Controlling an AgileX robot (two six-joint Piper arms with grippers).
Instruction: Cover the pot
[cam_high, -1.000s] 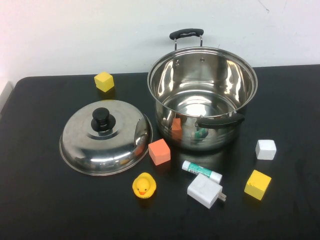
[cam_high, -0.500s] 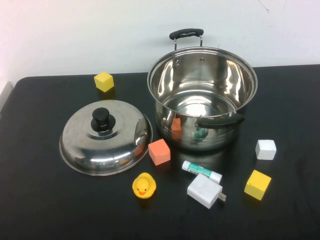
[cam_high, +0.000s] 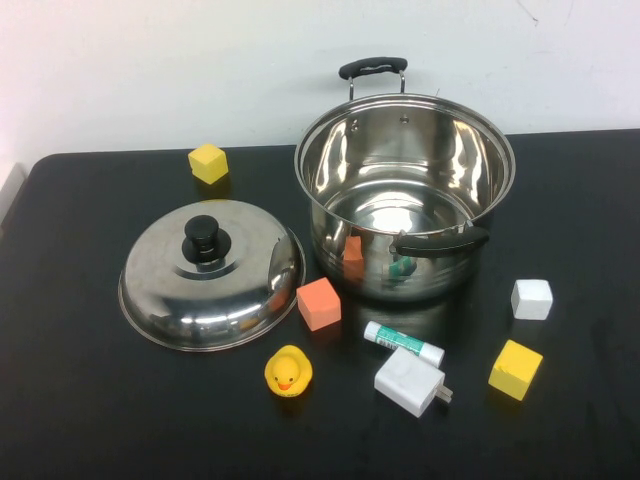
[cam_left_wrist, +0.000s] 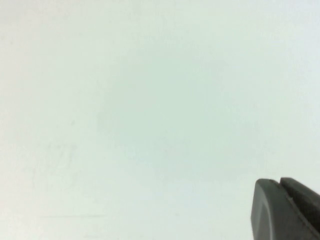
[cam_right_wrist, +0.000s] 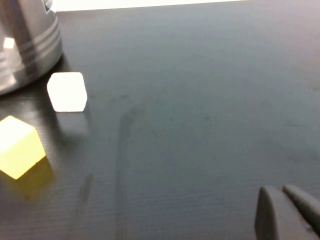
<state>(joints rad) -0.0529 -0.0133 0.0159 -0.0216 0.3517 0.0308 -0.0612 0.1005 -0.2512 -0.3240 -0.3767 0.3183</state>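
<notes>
- Nothing on the table has moved in the last second: your lid (cam_high: 211, 272) sits at the pot's (cam_high: 405, 195) 9 o'clock on the bench (cam_high: 80, 400), untouched.
- Left gripper (cam_left_wrist: 287, 210) faces a blank wall; right gripper (cam_right_wrist: 285, 212) hovers by the white cube (cam_right_wrist: 67, 91). Both look closed, empty.

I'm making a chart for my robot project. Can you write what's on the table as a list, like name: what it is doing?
pot: open, upright, at the back of the table, empty inside
lid: flat on the table to the pot's left, knob up, not on the pot
orange cube: between lid and pot
duck: in front of the lid
glue stick: lying in front of the pot
left gripper: faces a plain white wall, holds nothing
right gripper: low over bare table, right of the white cube
</notes>
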